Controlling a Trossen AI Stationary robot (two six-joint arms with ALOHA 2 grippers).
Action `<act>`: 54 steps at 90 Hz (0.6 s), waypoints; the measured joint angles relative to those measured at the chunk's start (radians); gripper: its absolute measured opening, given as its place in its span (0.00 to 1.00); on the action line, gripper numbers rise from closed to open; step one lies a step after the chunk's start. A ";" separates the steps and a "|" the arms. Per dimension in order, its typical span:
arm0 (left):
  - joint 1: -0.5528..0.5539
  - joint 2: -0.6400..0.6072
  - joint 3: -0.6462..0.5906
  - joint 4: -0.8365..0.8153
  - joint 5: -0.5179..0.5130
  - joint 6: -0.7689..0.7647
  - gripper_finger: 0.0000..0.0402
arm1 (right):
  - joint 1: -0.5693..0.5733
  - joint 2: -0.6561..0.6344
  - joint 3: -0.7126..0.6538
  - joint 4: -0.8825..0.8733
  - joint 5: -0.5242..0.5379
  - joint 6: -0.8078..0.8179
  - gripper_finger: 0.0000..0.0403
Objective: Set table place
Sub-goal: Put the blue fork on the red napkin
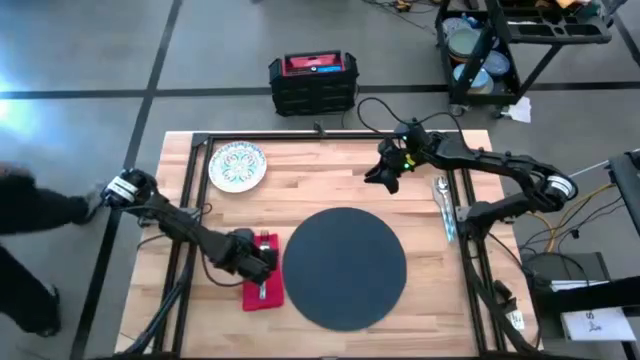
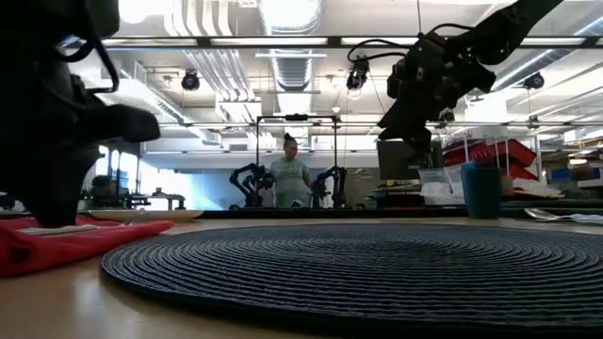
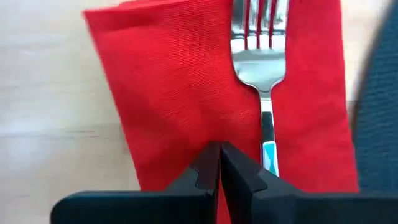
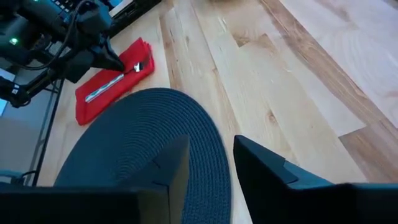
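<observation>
A round dark grey mat lies in the middle of the wooden table. Flat on the table to its left is a red napkin, with a silver fork lying along it. My left gripper stands shut over the napkin, beside the fork's handle. My right gripper hangs open above the table, beyond the mat's far edge, with nothing between its fingers. The white patterned plate sits at the far left. A dark blue cup stands at the far right. My left gripper points its shut fingers down at the red napkin, just beside the fork's handle. In the low view its lower end reaches the napkin's top. Whether the fingertips touch the cloth, I cannot tell.
Silver cutlery lies along the table's right rail. A black and red case stands on the floor beyond the far edge. A person stands in the room behind, and another person is at the table's left side.
</observation>
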 joint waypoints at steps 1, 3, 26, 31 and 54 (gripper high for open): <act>-0.001 0.000 0.000 -0.004 0.003 0.000 0.00 | 0.000 0.000 0.000 -0.001 0.000 0.000 0.27; -0.003 -0.002 -0.001 -0.011 0.011 0.001 0.00 | 0.000 0.000 0.000 -0.003 0.000 0.001 0.27; -0.058 -0.021 -0.014 -0.124 0.114 -0.005 0.00 | 0.000 0.000 0.000 -0.009 0.000 0.003 0.27; -0.081 -0.029 -0.015 -0.160 0.146 -0.022 0.00 | 0.000 0.000 0.000 -0.015 0.000 0.003 0.28; -0.177 -0.139 0.013 -0.322 0.174 -0.133 0.00 | -0.002 0.000 0.000 -0.015 0.000 0.009 0.31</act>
